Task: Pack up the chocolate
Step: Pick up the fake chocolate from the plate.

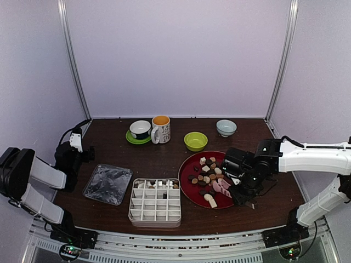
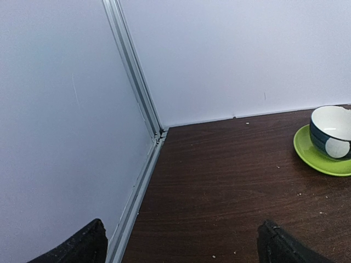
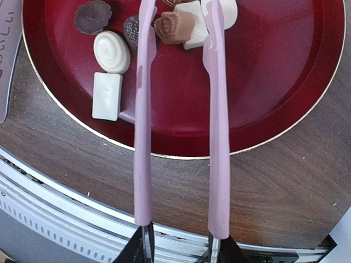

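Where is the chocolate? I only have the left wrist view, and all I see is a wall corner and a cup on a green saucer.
Observer: The chocolate is piled on a red plate, right of centre in the top view.
Operator: What is the right arm doing there?
Observer: The right end effector grips pink tongs. Their tips reach over the plate on either side of a brown piece, and they don't look pinched on it yet.
Operator: Where does it go?
Observer: A white divided tray sits just left of the plate at the near edge. Its back row holds a few pieces and the other cells look empty.
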You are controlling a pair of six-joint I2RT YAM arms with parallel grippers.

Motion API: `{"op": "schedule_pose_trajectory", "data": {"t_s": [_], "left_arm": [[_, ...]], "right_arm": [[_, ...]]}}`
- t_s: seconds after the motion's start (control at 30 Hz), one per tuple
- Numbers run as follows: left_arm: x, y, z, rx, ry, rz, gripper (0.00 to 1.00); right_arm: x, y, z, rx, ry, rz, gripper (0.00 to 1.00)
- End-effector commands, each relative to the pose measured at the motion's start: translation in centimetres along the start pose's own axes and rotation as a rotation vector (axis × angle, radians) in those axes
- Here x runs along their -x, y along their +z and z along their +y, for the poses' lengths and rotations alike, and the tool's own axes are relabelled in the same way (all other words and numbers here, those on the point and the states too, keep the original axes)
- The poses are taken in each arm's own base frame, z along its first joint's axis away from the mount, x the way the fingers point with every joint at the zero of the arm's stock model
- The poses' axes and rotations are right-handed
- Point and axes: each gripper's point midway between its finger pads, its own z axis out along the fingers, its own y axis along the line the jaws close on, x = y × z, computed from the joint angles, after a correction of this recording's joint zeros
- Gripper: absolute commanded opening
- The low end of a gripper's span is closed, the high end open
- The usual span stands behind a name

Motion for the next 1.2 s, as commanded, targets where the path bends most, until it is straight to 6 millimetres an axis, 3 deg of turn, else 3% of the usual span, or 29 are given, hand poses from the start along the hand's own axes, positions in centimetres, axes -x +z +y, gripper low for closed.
{"op": "schedule_pose_trajectory", "data": {"t_s": [0.0, 0.23, 0.4, 0.7, 1.17], "left_arm": [[1.2, 0.3, 0.6, 0.023, -0.010, -0.036, 0.98], [1.2, 0.3, 0.6, 0.022, -0.010, -0.036, 0.98], [1.2, 0.3, 0.6, 0.022, -0.010, -0.036, 0.98], [1.2, 0.3, 0.6, 0.022, -0.010, -0.036, 0.98], [1.2, 0.3, 0.6, 0.023, -0.011, -0.037, 0.98]], "right_arm": [[2.0, -0.6, 0.7, -0.001, -0.019, -0.051, 0.35], [2.0, -0.5, 0.4, -0.037, -0.044, -0.020, 0.27], [1.4, -0.9, -0.2, -0.056, -0.041, -0.006, 0.31], [0.2, -0.4, 0.1, -0.011, -0.037, 0.018, 0.28], [-0.1, -0.9, -0.1, -0.002, -0.038, 0.005, 0.23]]}}
